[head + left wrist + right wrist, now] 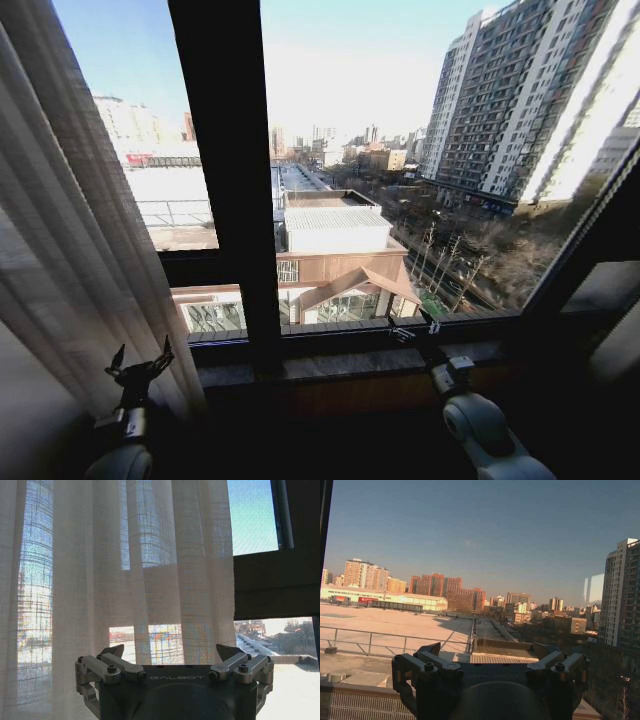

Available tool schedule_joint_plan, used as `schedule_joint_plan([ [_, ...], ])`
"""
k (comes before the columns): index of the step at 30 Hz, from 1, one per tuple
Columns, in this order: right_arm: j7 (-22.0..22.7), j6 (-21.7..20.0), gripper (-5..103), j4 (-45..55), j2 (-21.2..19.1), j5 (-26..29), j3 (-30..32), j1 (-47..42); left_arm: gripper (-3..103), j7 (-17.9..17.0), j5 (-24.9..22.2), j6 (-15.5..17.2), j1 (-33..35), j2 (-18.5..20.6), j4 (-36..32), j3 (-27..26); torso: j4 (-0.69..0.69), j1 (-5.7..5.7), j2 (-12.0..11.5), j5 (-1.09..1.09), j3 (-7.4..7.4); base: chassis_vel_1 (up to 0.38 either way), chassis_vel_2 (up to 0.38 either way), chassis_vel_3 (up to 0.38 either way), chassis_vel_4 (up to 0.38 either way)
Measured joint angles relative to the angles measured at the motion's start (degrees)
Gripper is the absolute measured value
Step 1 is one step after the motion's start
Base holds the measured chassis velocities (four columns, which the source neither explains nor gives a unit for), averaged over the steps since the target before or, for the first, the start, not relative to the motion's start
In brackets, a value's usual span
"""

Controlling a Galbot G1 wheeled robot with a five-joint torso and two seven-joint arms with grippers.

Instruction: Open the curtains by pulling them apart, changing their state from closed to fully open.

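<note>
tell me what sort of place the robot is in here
Probably a room high up in a city building. A big dark-framed window looks down on rooftops and tower blocks, with a sheer curtain drawn to the left beside the open left gripper.

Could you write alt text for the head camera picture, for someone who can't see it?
A sheer cream curtain hangs gathered at the left of a big city-view window. The left gripper sits open beside its hem; the right gripper reaches toward the sill.

Light: strong daylight through the window point(400, 150) | Interior: dim, backlit, silhouetted | Curtains point(125, 580): glowing translucent | Head view: edges bowed | Focus: sharp
</note>
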Motion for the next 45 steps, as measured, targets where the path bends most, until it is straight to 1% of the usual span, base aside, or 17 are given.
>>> schedule_joint_plan([
  [2,0.00,0.00,100,0.00,0.00,0.00,0.00,0.00,100,0.73,-1.87,0.42,-1.04,0.87,0.98,1.04,0.01,0.00,0.00,0.00,0.00,0.000,0.000,0.000,0.000],
  [3,0.00,0.00,100,0.00,0.00,0.00,0.00,0.00,100,0.73,-1.87,0.42,-1.04,0.87,0.98,1.04,0.01,0.00,0.00,0.00,0.00,0.000,0.000,0.000,0.000],
  [4,0.00,0.00,100,0.00,0.00,0.00,0.00,0.00,100,1.90,-3.30,0.70,-1.80,1.45,1.43,1.75,0.01,0.00,0.00,-0.01,0.00,0.000,0.000,0.000,0.000],
  [8,0.00,0.00,100,0.00,0.00,0.00,0.00,0.00,100,9.13,-8.33,0.64,-5.39,3.75,3.30,4.85,-0.02,0.00,0.00,0.01,0.00,0.000,0.000,0.000,0.000],
  [10,0.00,0.00,100,0.00,0.00,0.00,0.00,0.00,100,9.92,-8.92,0.86,-6.37,4.15,3.52,5.67,-0.01,0.00,0.00,0.01,0.00,0.000,0.000,0.000,0.000],
  [12,0.00,0.00,100,0.00,0.00,0.00,0.00,0.00,100,10.15,-9.38,2.09,-8.07,4.36,3.65,6.60,-0.01,0.00,0.00,0.01,0.00,0.000,0.000,0.000,0.000],
  [16,0.00,0.00,100,0.00,0.00,0.00,0.00,0.00,100,9.23,-8.83,2.85,-9.58,4.11,4.72,6.98,-0.01,0.00,0.00,0.01,0.00,0.000,0.000,0.000,0.000],
  [23,0.00,0.01,100,0.00,0.00,0.00,0.00,0.00,100,8.99,-8.55,2.72,-11.62,4.89,8.72,7.99,0.01,0.00,0.00,0.01,0.00,0.000,0.000,0.000,0.000],
  [26,0.00,0.00,100,0.00,0.00,0.00,0.00,0.00,100,9.05,-9.11,2.65,-15.21,6.10,12.17,9.76,-0.01,0.00,0.00,0.01,0.00,0.000,0.000,0.000,0.000],
  [28,0.00,0.01,100,0.00,0.00,0.00,0.00,0.00,100,9.12,-9.33,2.72,-16.11,6.48,13.11,10.26,-0.01,0.00,0.00,0.00,0.00,0.000,0.000,0.000,0.000],
  [30,0.00,0.00,100,0.00,0.00,0.00,0.00,0.00,100,9.81,-9.48,2.73,-18.05,7.36,15.07,11.07,-0.01,0.00,0.00,0.01,0.00,0.000,0.000,0.000,0.000],
  [35,0.00,0.00,100,0.00,0.00,0.00,0.00,0.00,101,10.41,-9.83,2.82,-19.44,7.98,16.73,10.65,0.00,0.00,0.00,0.01,0.00,0.000,0.000,0.000,0.000],
  [37,0.00,0.01,100,0.00,0.00,0.00,0.00,0.00,91,10.73,-10.29,2.29,-19.39,7.86,17.37,10.27,0.01,0.00,0.00,0.01,0.00,0.000,0.000,0.000,0.000],
  [39,0.00,0.00,100,0.00,0.00,0.00,0.00,0.00,91,10.93,-10.37,1.86,-19.23,7.72,17.68,10.13,0.00,0.00,0.00,0.01,0.00,0.000,0.000,0.000,0.000],
  [42,0.00,0.00,100,0.00,0.00,0.00,0.00,0.00,75,11.19,-10.47,0.85,-18.60,7.29,18.24,9.81,0.01,0.00,0.00,0.01,0.00,0.000,0.000,0.000,0.000],
  [43,0.00,0.00,100,0.00,0.00,0.00,0.00,0.00,75,11.19,-10.47,0.85,-18.60,7.29,18.24,9.81,0.01,0.00,0.00,0.01,0.00,0.000,0.000,0.000,0.000],
  [45,0.00,0.00,100,0.00,0.00,0.00,0.00,0.00,64,11.21,-10.48,0.48,-18.29,7.01,18.27,9.62,0.00,0.00,0.00,0.01,0.00,0.000,0.000,0.000,0.000],
])
